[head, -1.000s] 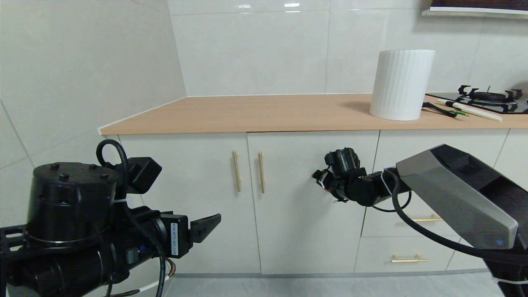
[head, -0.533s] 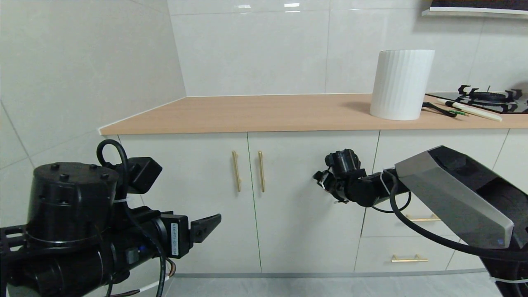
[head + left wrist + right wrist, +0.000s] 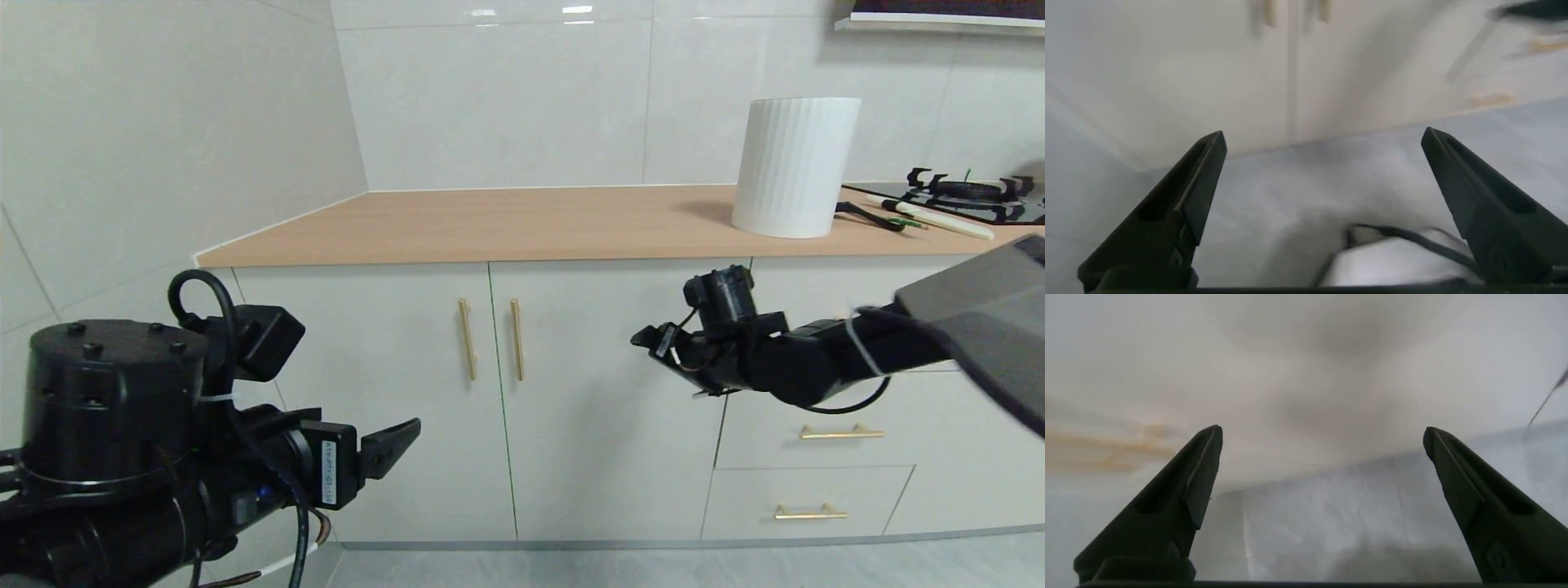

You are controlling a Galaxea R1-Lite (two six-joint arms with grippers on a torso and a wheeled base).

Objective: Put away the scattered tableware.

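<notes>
Right gripper (image 3: 651, 337) carried on a level, outstretched arm just below the countertop (image 3: 522, 224) front edge, open air on all sides, fingers spread wide and empty. Left gripper (image 3: 404, 433) lower still, under the countertop's left end, fingers likewise wide apart on nothing. Tableware (image 3: 931, 219) lying on the countertop's right end, beyond the white ribbed canister (image 3: 796, 167).

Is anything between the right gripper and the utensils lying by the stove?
Yes. The right gripper hangs open before the cabinet doors, below the countertop edge. The white ribbed container stands on the counter just left of the utensils, on the direct line to them.
</notes>
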